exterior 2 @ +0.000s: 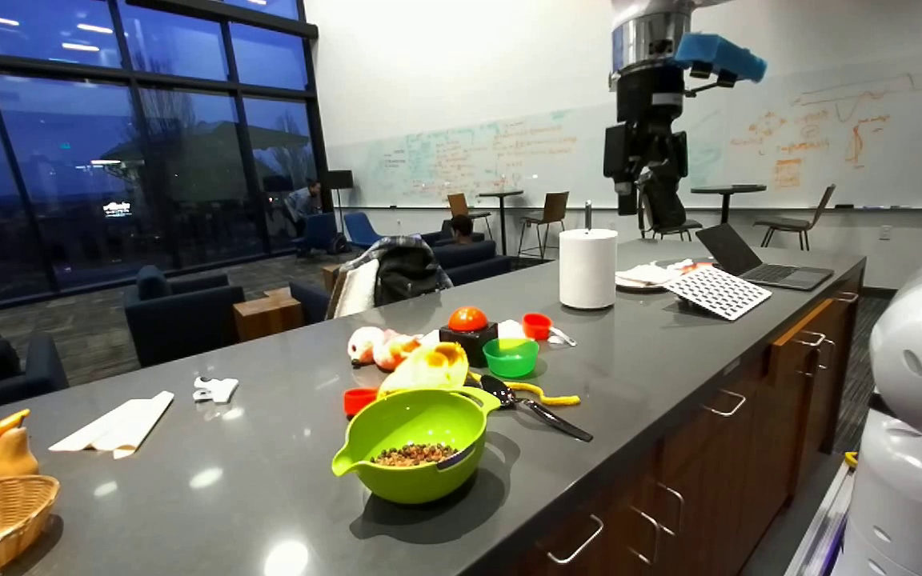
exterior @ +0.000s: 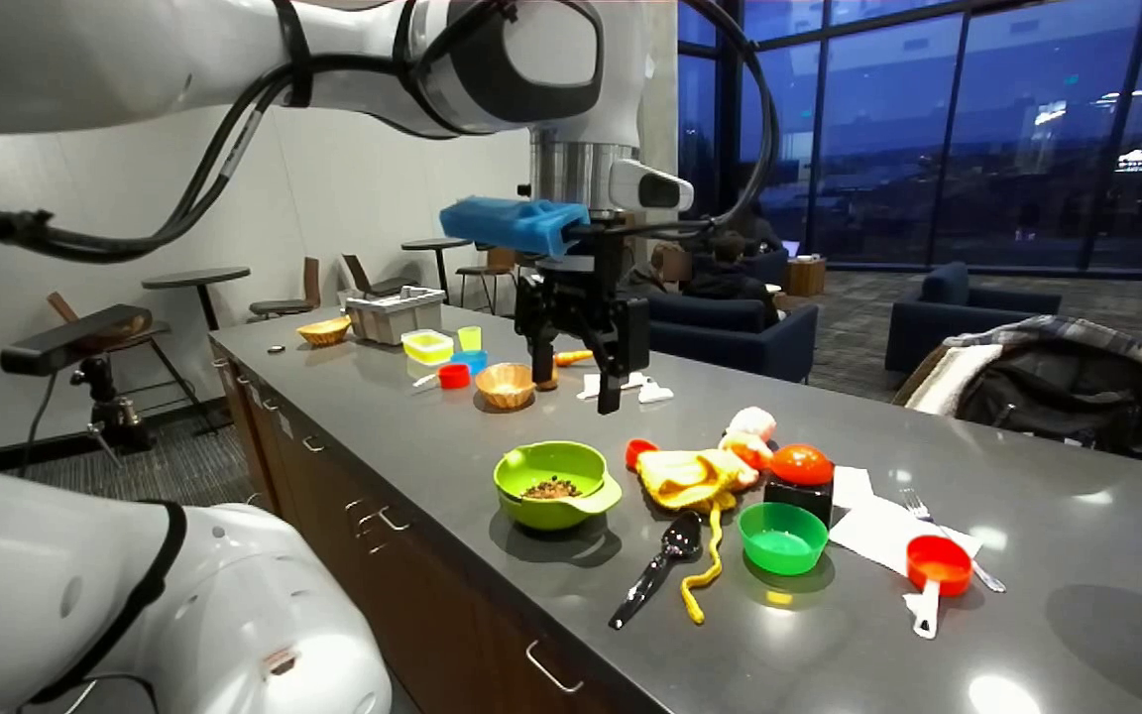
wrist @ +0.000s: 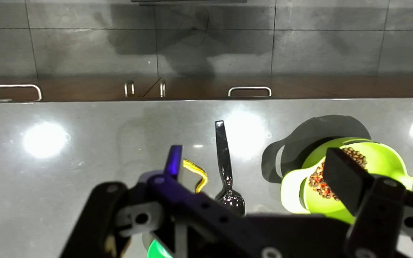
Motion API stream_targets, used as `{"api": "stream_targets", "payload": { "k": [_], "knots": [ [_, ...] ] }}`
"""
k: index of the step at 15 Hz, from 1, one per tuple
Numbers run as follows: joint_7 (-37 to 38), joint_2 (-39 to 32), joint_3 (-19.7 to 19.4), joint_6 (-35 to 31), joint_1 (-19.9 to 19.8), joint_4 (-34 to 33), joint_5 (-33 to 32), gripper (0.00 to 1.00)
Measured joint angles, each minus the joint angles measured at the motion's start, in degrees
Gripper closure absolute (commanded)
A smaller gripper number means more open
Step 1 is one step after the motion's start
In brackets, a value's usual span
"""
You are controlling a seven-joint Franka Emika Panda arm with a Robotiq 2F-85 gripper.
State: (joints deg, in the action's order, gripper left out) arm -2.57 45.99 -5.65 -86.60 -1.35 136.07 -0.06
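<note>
We see the tool [exterior: 576,385] pointing down with its fingers spread wide and nothing held between them, raised well above the counter [exterior: 422,446]; that height, we judge, gives it clearance over so many loose items. In the wrist view the black spoon [wrist: 225,161] shows between the fingers, though it lies lower, flat on the counter. Its handle points toward the drawer edge, so that end seems the easier one to reach. Near it a yellow strip [wrist: 203,175] lies bent, probably because it is limp. The lime-green bowl [exterior 2: 429,484], near the spoon, stands upright, and that level stance presumably keeps the dark and reddish bits [exterior 2: 414,454] gathered at its bottom. In both exterior views we find the green cup [exterior 2: 511,366] upright just beside the black box [exterior 2: 479,342], whose red dome [exterior 2: 467,318] faces up, perhaps for pressing.
</note>
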Motion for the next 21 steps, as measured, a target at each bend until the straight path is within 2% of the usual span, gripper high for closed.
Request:
{"api": "stream_targets", "payload": {
  "k": [8, 11, 16, 21],
  "knots": [
    [0.00, -0.03, 0.05, 0.00, 0.00, 0.11, 0.00, 0.00],
    [-0.67, -0.55, 0.32, -1.06, 0.39, 2.12, 0.37, 0.00],
    [-5.57, -4.90, 0.02, -9.37, 2.65, 8.82, 4.98, 0.00],
    [-11.59, -13.98, -1.01, -15.40, 4.38, 12.40, 10.52, 0.00]
  ]
}}
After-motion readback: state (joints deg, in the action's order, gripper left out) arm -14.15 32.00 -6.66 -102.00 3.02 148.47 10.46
